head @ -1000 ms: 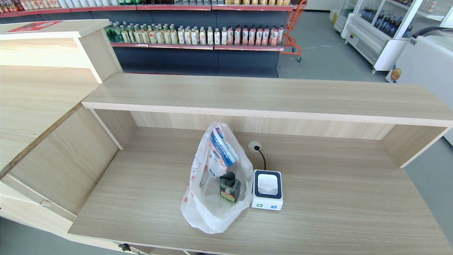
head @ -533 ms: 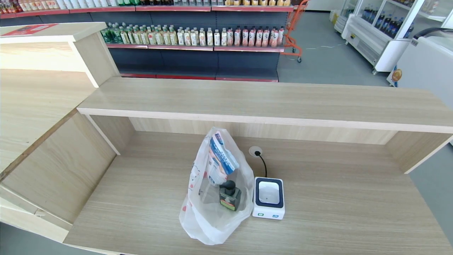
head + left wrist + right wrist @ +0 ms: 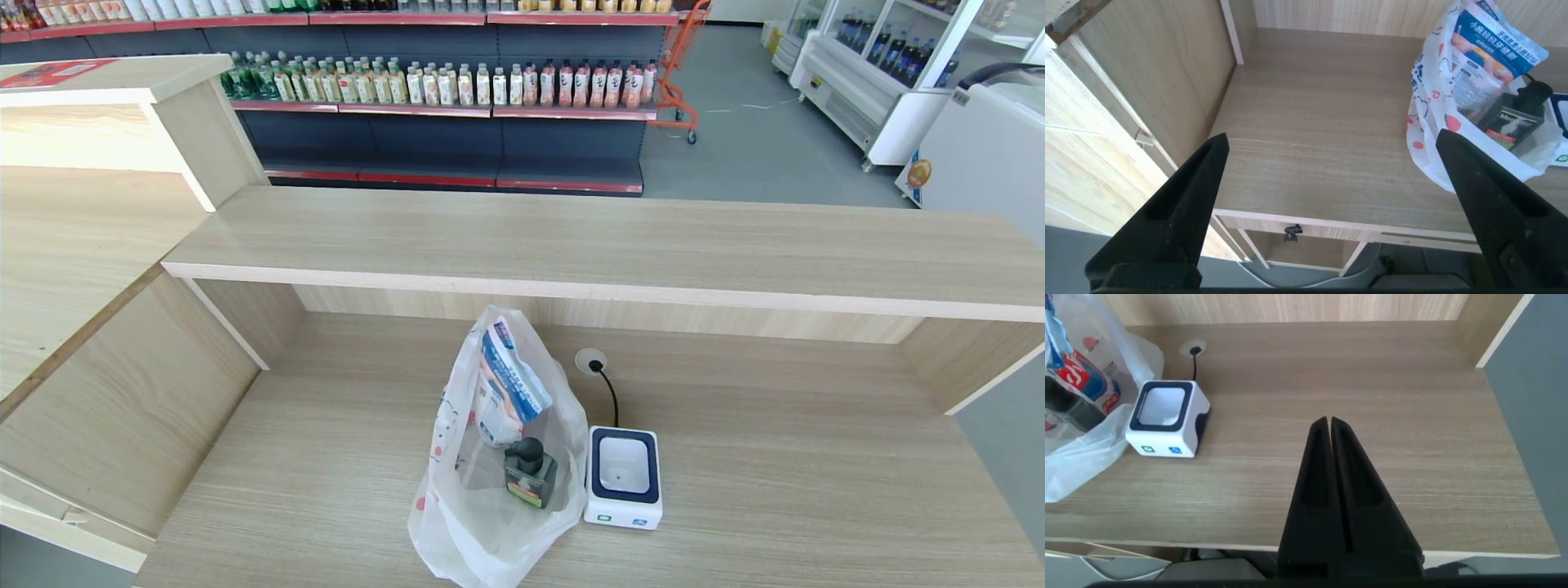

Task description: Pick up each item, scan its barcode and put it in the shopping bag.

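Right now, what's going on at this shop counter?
Nothing is being gripped at the moment. A blue-and-white pouch and a dark pump bottle sit inside the plastic shopping bag, which stands on the wooden counter beside the white scanner. The robot's left claw hangs open over the counter's near edge, and its right claw is shut on nothing above bare wood.

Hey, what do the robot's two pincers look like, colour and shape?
Both are matte black. The left pincer has two broad, flat fingers that taper to angled tips. The right pincer has the same dark fingers, narrowing like a wedge to a thin point. Their surfaces look plain and smooth.
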Tool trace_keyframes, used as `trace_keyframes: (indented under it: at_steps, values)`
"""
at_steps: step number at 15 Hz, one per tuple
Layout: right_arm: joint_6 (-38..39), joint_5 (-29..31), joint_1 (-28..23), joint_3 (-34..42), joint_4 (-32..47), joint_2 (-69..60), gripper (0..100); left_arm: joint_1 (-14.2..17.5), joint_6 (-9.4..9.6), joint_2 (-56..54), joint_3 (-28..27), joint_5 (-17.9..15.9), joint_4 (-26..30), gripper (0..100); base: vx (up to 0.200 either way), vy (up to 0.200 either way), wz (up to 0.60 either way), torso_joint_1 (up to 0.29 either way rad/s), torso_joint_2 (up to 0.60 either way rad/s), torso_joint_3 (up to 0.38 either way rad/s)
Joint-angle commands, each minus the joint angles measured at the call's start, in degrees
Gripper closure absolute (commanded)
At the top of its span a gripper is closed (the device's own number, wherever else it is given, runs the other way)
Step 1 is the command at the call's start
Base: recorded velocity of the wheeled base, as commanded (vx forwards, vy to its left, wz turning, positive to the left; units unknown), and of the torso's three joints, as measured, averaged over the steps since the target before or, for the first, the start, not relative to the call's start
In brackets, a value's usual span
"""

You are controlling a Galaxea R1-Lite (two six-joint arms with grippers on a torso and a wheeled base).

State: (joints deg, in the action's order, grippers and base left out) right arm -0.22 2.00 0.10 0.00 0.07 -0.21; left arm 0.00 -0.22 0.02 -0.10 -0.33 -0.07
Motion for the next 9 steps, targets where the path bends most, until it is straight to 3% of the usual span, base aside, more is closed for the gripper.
trace_keyframes:
  at_steps: [1, 9]
  values:
    - [-0.04, 0.02, -0.01, 0.0, 0.01, 0.21, 100, 0.0, -0.04, -0.02, 0.01, -0.02, -0.01, 0, 0.0, 0.0, 0.0, 0.0, 0.0, 0.0]
    - [-0.04, 0.02, 0.08, 0.0, 0.01, 0.21, 100, 0.0, -0.04, -0.02, 0.01, -0.02, -0.01, 0, 0.0, 0.0, 0.0, 0.0, 0.0, 0.0]
